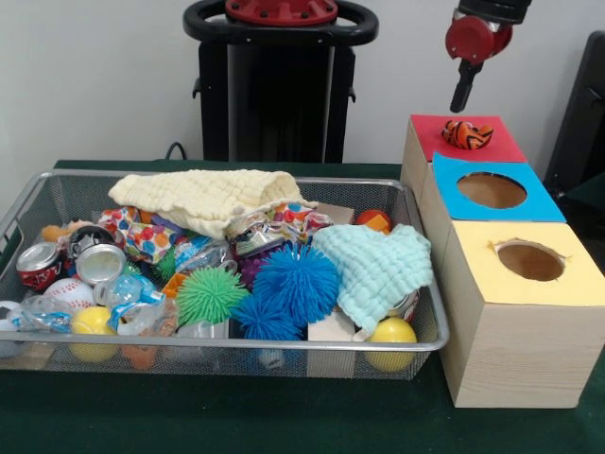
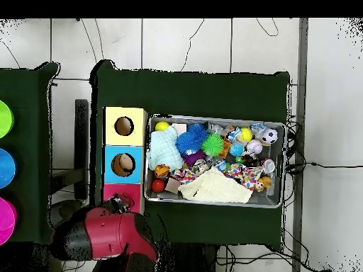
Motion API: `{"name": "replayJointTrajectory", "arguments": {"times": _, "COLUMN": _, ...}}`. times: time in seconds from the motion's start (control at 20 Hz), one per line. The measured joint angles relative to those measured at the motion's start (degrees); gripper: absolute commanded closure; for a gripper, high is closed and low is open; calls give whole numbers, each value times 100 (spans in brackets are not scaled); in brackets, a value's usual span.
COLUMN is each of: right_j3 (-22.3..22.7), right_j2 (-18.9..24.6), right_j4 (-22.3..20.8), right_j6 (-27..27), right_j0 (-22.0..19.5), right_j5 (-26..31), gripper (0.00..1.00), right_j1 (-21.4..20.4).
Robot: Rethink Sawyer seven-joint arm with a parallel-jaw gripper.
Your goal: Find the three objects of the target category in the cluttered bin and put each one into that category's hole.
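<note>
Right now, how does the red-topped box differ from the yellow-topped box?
The red-topped box has an orange striped toy lying over its middle, so its hole is covered; the yellow-topped box shows an open, empty-looking hole. The red-topped box stands at the far end of the row, under the gripper; the yellow-topped box is at the near end. Both are pale wooden boxes beside the wire bin.
</note>
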Motion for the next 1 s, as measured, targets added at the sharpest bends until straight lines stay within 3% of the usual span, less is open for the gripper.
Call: {"name": "replayJointTrajectory", "arguments": {"times": 1.0, "right_j3": 0, "right_j2": 45, "right_j4": 1, "right_j6": 0, "right_j0": 24, "right_j5": -626, "gripper": 100, "right_j1": 608}}
